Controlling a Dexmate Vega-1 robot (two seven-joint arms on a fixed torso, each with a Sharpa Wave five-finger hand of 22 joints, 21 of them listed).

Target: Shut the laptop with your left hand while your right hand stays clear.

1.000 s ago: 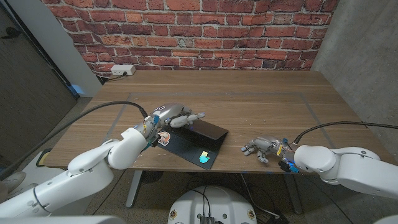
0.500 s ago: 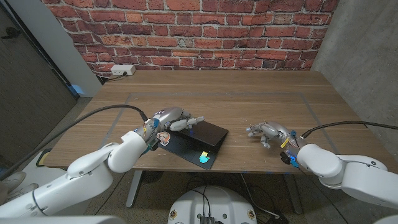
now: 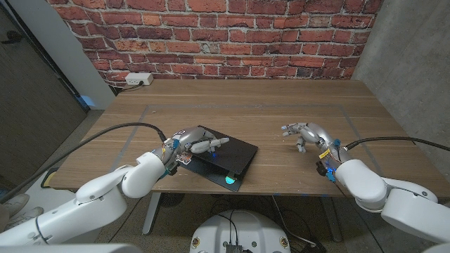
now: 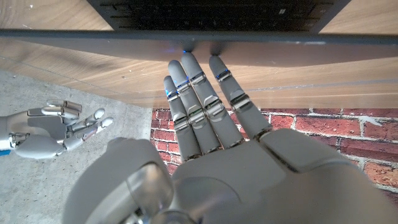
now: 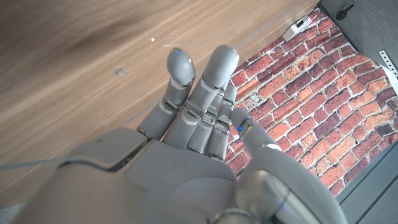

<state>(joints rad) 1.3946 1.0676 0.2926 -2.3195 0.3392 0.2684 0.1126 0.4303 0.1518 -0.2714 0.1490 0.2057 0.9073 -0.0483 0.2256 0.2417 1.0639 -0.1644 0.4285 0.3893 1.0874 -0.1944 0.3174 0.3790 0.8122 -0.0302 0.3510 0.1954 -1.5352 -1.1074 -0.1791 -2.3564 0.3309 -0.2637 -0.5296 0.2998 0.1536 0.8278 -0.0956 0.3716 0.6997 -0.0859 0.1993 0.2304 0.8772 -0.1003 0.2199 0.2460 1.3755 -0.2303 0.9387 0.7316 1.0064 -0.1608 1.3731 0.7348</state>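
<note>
A black laptop (image 3: 236, 156) lies near the table's front edge, left of the middle, with a cyan sticker on its base. My left hand (image 3: 193, 141) reaches over it from the left, fingers stretched out on the lid, which is tilted low. In the left wrist view my left hand's (image 4: 205, 149) fingertips (image 4: 186, 62) touch the lid's grey edge, and the dark keyboard (image 4: 217, 12) shows past it. My right hand (image 3: 307, 133) hovers over bare wood well to the right of the laptop, holding nothing. Its fingers are extended in its own wrist view (image 5: 186, 137), and they show again in the left wrist view (image 4: 53, 127).
The wooden table (image 3: 281, 105) carries faint grey tape lines. A white power strip (image 3: 139, 79) sits at the back left corner by the brick wall. Black cables trail from both arms over the table's sides.
My left hand has pushed the lid down toward the keyboard, so it now lies flatter. My right hand has risen from the front edge and moved farther back.
</note>
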